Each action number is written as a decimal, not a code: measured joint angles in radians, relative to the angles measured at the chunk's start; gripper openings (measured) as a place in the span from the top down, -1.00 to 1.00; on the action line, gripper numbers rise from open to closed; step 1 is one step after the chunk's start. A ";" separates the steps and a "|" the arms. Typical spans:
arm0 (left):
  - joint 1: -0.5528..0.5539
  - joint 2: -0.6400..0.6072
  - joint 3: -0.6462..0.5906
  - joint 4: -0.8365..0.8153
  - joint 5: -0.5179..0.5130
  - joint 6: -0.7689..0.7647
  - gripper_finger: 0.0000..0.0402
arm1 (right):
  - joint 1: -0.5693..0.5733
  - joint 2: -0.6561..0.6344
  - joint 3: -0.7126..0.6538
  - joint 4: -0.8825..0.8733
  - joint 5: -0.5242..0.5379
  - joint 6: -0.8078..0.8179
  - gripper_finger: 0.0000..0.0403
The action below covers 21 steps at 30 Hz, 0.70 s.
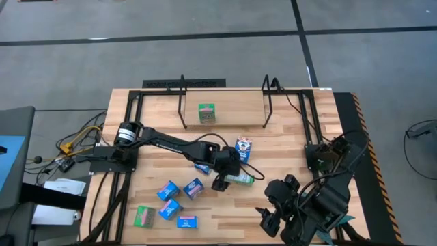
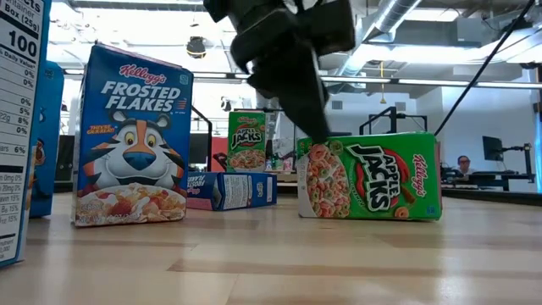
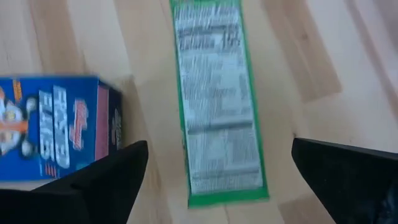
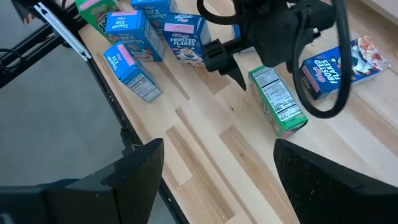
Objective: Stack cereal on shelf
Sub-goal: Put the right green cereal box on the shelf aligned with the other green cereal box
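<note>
A green cereal box (image 3: 221,99) lies on its long side on the table's middle, its nutrition panel facing up. My left gripper (image 3: 217,146) hangs open just above its end, one finger on either side, slanting down; in the high view the gripper (image 1: 222,180) is at the box's (image 1: 242,179) left end. Another green box (image 1: 206,113) stands upright on the shelf (image 1: 239,109) at the far edge. A dark blue box (image 1: 244,145) lies between the shelf and the gripper. My right gripper (image 1: 268,217) waits open, high over the near right.
Several blue boxes and a green one (image 1: 144,216) stand clustered at the near left. One dark blue box (image 2: 131,135) stands among them, and a small blue box (image 1: 201,166) lies under my left arm. Black wire uprights (image 1: 182,102) flank the shelf board.
</note>
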 joint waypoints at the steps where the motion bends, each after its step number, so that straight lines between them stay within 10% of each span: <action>1: 0.000 0.000 0.000 0.010 0.006 0.007 -0.92 | 0.000 0.000 0.000 0.000 0.000 0.000 -0.62; 21: 0.001 0.063 0.002 -0.021 0.009 -0.003 -0.24 | 0.000 0.000 0.000 -0.001 0.000 -0.007 -0.62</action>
